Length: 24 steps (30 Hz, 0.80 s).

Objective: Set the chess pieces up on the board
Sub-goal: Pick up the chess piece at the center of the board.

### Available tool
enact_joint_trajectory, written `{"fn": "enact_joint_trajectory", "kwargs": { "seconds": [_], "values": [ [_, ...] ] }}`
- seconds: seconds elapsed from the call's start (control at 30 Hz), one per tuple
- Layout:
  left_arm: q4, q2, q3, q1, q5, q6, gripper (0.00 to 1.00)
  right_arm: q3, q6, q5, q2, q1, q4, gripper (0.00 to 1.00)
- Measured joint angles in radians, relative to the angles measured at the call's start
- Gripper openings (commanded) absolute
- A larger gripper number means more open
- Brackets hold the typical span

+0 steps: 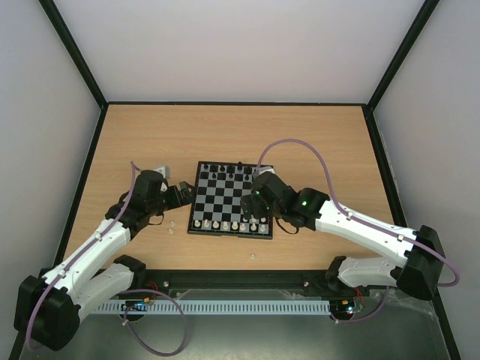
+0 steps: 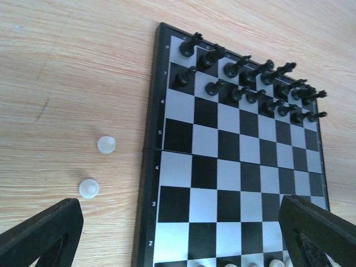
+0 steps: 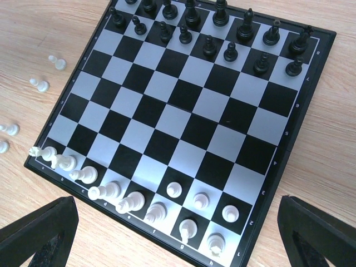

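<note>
While the left claw (image 2: 178, 238) and right claw (image 3: 178, 233) gape empty, white pieces (image 2: 106, 144) lie beside the board (image 2: 149, 139).

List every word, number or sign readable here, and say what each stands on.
"2": row number on the board, on its black frame.
"3": same frame.
"4": same frame.
"5": same frame.
Other row numbers and the column letters on that frame: too small or blurred to read.
No other writing shows.

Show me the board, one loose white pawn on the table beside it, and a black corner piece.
board (image 3: 183, 119): right wrist view, a bare square mid-board.
loose white pawn (image 2: 89, 188): left wrist view, its rounded top.
black corner piece (image 2: 189, 45): left wrist view, its body.
</note>
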Motion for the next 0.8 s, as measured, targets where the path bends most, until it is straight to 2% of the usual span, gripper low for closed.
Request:
{"fn": "enact_joint_trajectory", "kwargs": {
  "seconds": [0.43, 0.8],
  "values": [
    [-0.047, 0.072, 0.019, 0.0, -0.1, -0.019, 0.99, -0.016, -0.044, -0.023, 0.001, -0.011, 0.045, 0.99],
    [-0.077, 0.264, 0.061, 0.0, -0.142, -0.016, 0.99, -0.076, -0.052, -0.042, 0.008, -0.037, 0.098, 0.99]
  ]
}}
